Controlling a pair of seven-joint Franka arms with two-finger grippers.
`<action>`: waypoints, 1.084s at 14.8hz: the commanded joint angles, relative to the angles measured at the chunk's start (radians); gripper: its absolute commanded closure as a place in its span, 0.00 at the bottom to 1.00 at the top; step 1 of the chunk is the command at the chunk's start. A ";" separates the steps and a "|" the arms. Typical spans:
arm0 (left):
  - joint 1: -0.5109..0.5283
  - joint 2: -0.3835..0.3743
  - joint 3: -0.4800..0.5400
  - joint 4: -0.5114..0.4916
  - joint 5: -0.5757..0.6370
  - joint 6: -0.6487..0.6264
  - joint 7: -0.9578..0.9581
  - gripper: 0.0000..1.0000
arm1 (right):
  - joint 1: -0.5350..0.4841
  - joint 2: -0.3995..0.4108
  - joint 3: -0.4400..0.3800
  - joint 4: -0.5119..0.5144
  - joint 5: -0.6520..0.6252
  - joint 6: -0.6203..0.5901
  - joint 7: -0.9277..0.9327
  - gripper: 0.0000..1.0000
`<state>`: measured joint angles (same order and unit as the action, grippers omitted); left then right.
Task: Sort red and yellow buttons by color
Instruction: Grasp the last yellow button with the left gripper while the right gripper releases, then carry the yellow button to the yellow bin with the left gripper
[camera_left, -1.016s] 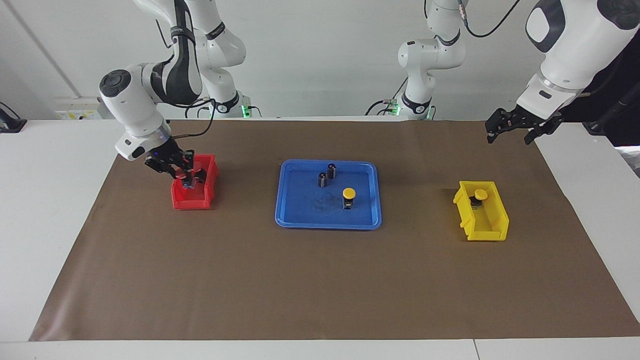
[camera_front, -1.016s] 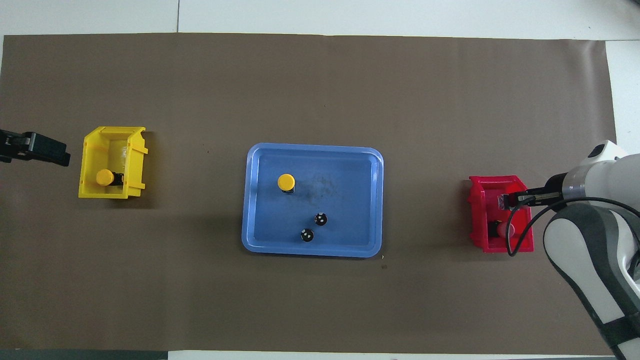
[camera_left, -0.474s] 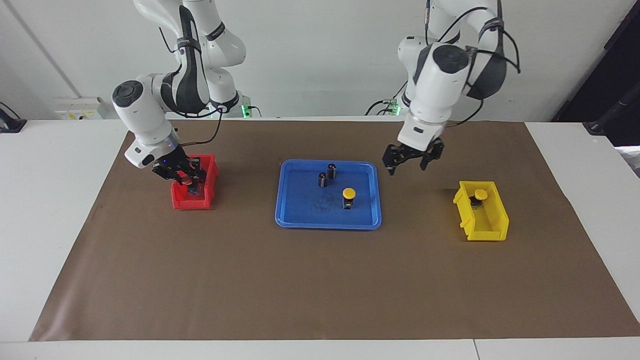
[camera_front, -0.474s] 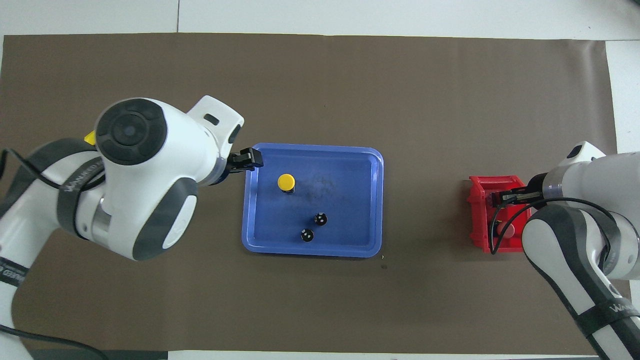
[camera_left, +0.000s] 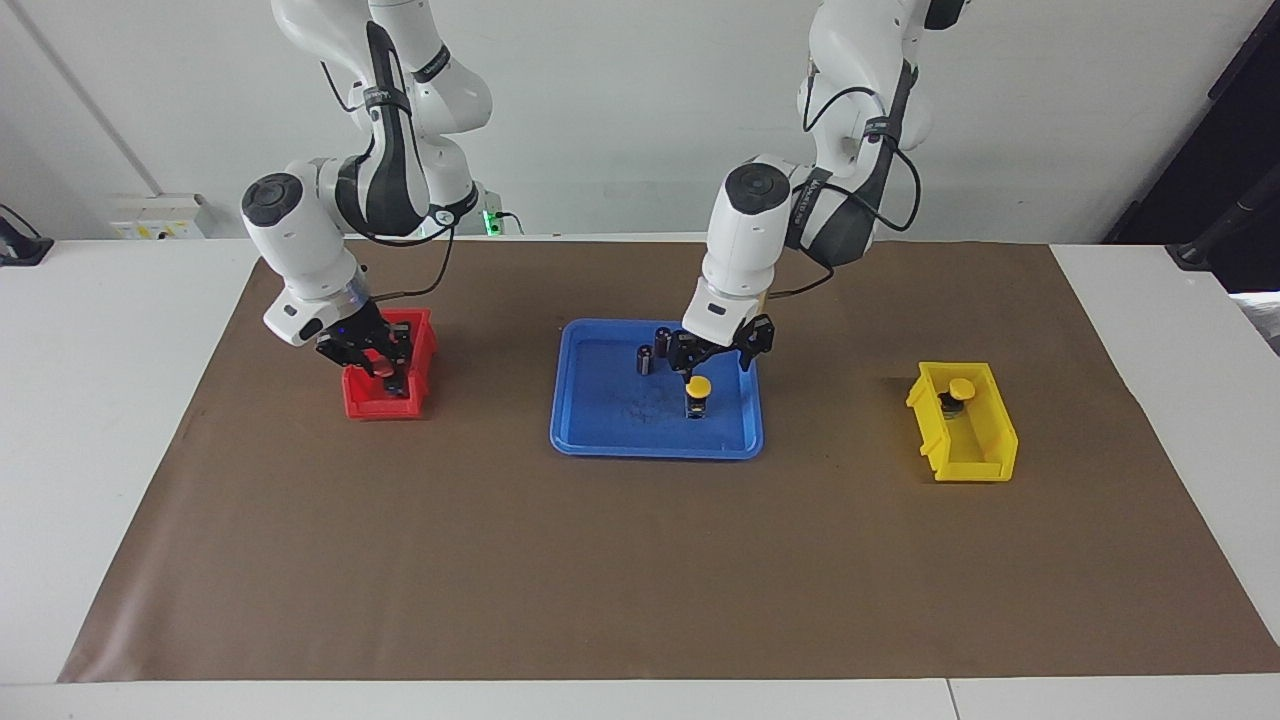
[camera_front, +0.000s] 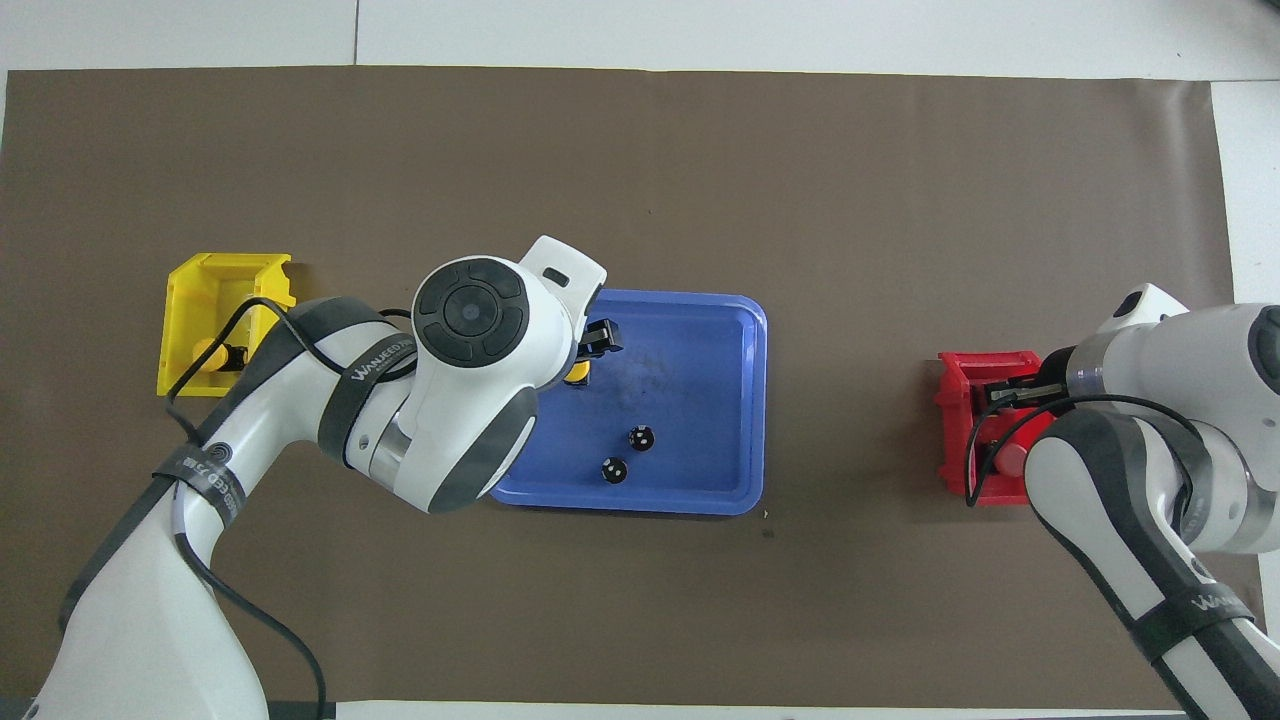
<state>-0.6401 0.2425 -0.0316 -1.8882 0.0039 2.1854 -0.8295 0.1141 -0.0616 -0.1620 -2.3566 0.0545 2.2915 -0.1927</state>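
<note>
A white table (camera_left: 90, 420) under a brown mat (camera_left: 640, 560), pale wall (camera_left: 620, 110) above

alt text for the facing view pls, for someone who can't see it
The left tool hangs open over a yellow button standing in the blue tray, beside two dark cylinders. The right tool, part open, is down in the red bin. Another yellow button lies in the yellow bin.

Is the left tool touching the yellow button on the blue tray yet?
Cannot tell. In the facing view the open left tool hangs right over the yellow button on the blue tray; no clear gap or contact shows.
</note>
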 joint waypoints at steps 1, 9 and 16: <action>-0.030 0.046 0.021 0.009 0.001 0.033 -0.030 0.02 | -0.011 -0.010 0.001 -0.021 -0.004 0.012 -0.005 0.77; -0.030 0.049 0.018 0.015 -0.001 0.027 -0.043 0.98 | -0.013 -0.014 0.001 -0.024 -0.005 0.008 -0.011 0.55; 0.121 -0.012 0.030 0.190 -0.001 -0.294 0.069 0.99 | -0.010 0.025 0.001 0.137 -0.008 -0.151 -0.008 0.44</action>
<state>-0.6152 0.2719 -0.0072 -1.7221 0.0059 1.9654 -0.8542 0.1115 -0.0595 -0.1644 -2.2961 0.0542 2.2051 -0.1928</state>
